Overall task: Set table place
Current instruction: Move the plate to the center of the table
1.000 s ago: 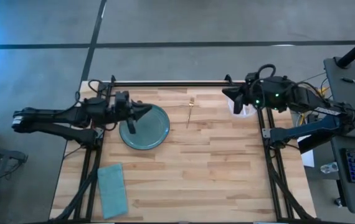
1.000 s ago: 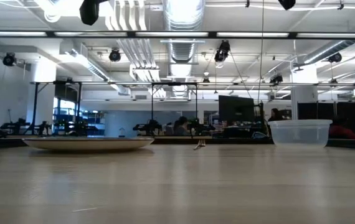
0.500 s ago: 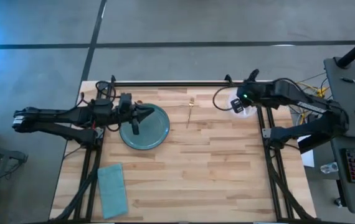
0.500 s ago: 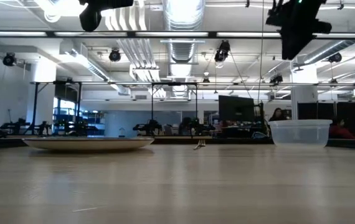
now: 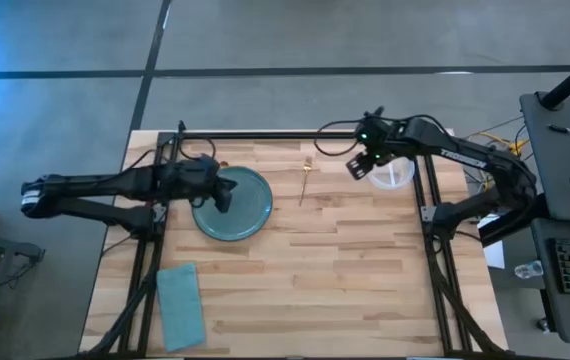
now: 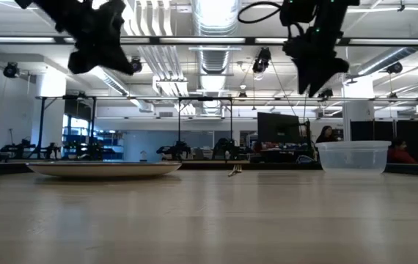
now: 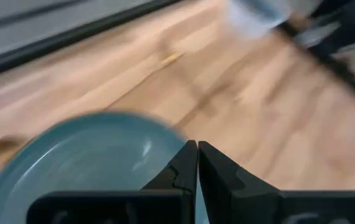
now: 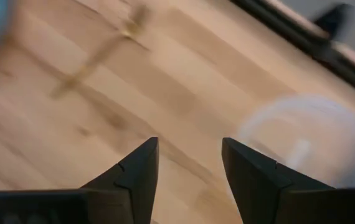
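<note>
The light wooden table [image 5: 345, 260] carries a teal plate [image 5: 245, 205] at its far left, a gold fork [image 5: 306, 178] at the far middle and a clear plastic cup [image 5: 393, 174] at the far right. My left gripper [image 5: 225, 190] is shut and hangs above the plate's left part; the plate shows below its fingers in the left wrist view [image 7: 84, 155]. My right gripper [image 5: 357, 166] is open and empty, high above the table between fork and cup. The right wrist view shows the fork [image 8: 99, 53] and the cup [image 8: 302, 134].
A teal folded cloth [image 5: 180, 305] lies at the table's near left corner. A black rail [image 5: 275, 134] runs along the far edge. The low view shows the plate [image 6: 103, 169], fork [image 6: 235, 171] and cup [image 6: 353, 156] resting on the tabletop.
My right gripper has swung from over the cup a little toward the fork, and come down. My left gripper has come lower over the plate and its fingers have turned to point downward. Plate, fork and cup have not moved.
</note>
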You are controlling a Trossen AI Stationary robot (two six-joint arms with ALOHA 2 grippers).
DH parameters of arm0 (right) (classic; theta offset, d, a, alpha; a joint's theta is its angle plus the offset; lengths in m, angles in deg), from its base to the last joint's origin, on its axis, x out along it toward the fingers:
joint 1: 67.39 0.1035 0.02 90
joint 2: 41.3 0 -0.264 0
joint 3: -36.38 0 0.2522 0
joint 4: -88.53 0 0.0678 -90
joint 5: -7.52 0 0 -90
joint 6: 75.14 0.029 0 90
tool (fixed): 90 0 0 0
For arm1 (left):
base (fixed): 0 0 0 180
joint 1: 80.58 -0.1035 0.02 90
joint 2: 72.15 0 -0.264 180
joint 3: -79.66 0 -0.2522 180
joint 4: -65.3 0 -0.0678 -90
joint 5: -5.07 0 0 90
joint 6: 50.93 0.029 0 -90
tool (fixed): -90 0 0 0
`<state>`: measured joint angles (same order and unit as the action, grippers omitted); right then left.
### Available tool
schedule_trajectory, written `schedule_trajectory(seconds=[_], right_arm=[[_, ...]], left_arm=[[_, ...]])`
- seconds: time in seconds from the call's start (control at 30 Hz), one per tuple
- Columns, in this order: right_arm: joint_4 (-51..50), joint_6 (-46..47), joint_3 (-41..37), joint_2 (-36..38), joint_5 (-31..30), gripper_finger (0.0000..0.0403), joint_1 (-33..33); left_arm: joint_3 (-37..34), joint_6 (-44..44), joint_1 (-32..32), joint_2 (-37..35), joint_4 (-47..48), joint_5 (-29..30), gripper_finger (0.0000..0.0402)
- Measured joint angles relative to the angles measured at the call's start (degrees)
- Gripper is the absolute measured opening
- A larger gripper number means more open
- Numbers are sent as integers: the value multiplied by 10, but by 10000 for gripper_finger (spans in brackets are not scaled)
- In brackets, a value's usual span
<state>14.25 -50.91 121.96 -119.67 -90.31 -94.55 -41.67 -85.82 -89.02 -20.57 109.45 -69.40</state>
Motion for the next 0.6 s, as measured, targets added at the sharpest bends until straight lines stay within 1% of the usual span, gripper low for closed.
schedule_trajectory(seconds=[0.1, 0.17, 0.3, 0.4, 0.47, 0.53, 0.6], right_arm=[[43, 5, 0, -14, 35, 166, 5], [51, 6, 1, -22, 40, 164, 11], [53, 7, 1, -26, 47, 159, 18], [54, 7, 0, -24, 53, 154, 20], [55, 7, 0, -20, 53, 151, 20], [55, 8, 0, -16, 53, 148, 20], [55, 11, 0, -14, 53, 144, 20]], left_arm=[[1, -7, -46, -4, 55, -3, 0], [1, -5, -87, -9, 92, -16, 0], [1, 32, -191, -7, 140, -82, 0], [1, 76, -268, 13, 147, -150, 0], [1, 107, -312, 33, 150, -183, 0], [1, 132, -349, 58, 151, -196, 0], [1, 154, -378, 86, 155, -197, 0]])
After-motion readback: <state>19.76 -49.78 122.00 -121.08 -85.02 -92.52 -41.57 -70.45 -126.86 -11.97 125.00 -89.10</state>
